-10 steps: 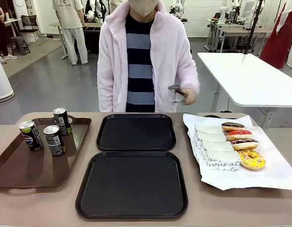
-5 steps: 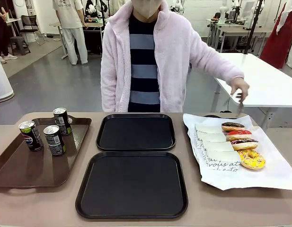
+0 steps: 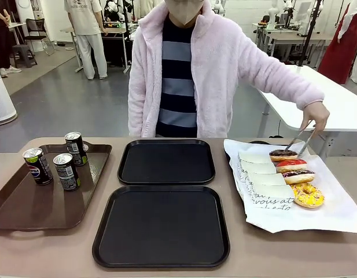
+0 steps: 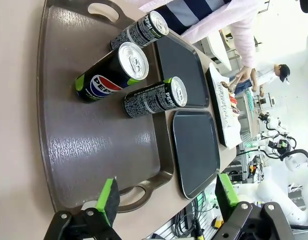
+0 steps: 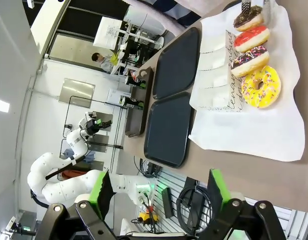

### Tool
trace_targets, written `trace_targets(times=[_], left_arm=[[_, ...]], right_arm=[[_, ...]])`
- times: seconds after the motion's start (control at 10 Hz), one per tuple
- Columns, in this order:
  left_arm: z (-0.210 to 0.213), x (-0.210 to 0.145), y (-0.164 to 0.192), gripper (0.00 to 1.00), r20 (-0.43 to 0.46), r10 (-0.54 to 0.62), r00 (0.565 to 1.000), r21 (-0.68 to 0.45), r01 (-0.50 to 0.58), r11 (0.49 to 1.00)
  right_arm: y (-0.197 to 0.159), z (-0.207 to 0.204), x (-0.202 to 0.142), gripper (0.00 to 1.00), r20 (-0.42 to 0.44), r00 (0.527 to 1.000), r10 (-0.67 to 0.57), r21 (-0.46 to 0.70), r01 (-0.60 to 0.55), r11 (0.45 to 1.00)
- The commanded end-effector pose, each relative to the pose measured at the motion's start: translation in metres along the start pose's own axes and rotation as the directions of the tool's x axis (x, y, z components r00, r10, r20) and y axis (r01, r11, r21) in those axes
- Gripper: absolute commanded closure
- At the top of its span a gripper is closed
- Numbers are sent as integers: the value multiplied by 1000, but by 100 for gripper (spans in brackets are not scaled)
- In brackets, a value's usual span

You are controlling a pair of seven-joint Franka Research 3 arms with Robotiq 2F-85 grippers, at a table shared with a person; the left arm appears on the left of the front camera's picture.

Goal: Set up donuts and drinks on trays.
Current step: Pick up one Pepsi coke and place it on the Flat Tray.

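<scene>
Tongs (image 3: 298, 137) now at flat far donut (image 3: 283, 154)

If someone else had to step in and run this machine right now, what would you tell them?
Left tool: open, empty, pointed at the brown tray. Right tool: open, empty, pointed at the donuts.
Three cans stand on the brown tray; four donuts lie on white paper. The person's hand has tongs at the far chocolate donut.
Done: nothing; both black trays are bare.
Left: donuts and cans onto them.
</scene>
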State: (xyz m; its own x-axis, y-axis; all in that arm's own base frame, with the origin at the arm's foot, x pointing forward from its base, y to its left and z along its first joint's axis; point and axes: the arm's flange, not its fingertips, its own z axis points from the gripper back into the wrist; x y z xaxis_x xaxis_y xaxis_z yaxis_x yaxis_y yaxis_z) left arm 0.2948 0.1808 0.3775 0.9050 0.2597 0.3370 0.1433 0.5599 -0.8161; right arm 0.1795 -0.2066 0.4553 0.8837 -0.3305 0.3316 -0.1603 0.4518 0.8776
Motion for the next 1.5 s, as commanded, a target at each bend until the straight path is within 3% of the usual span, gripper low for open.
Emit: trace_targets(times=[0.0, 0.9, 1.0, 1.1, 1.2, 1.3, 1.4], left_arm=[[-1, -1, 1, 0, 13, -13, 1000, -24, 13, 1000], [0, 0, 0, 0, 1, 0, 1000, -1, 0, 1000], [4, 13, -26, 0, -58, -71, 996, 166, 80, 983], [6, 21, -55, 0, -116, -211, 971, 338, 239, 910], [4, 40, -73, 0, -264, -184, 947, 404, 281, 870], [0, 75, -84, 0, -343, -96, 934, 474, 261, 841], [-5, 106, -83, 0, -413, -14, 910, 569, 270, 776]], right_arm=[[1, 1, 2, 0, 11, 1000, 16, 17, -16, 1000], [1, 1, 2, 0, 11, 1000, 16, 17, -16, 1000], [1, 1, 2, 0, 11, 1000, 16, 17, -16, 1000], [1, 1, 2, 0, 11, 1000, 16, 17, -16, 1000], [1, 1, 2, 0, 11, 1000, 16, 17, -16, 1000], [1, 1, 2, 0, 11, 1000, 16, 17, -16, 1000], [1, 1, 2, 0, 11, 1000, 16, 17, -16, 1000]])
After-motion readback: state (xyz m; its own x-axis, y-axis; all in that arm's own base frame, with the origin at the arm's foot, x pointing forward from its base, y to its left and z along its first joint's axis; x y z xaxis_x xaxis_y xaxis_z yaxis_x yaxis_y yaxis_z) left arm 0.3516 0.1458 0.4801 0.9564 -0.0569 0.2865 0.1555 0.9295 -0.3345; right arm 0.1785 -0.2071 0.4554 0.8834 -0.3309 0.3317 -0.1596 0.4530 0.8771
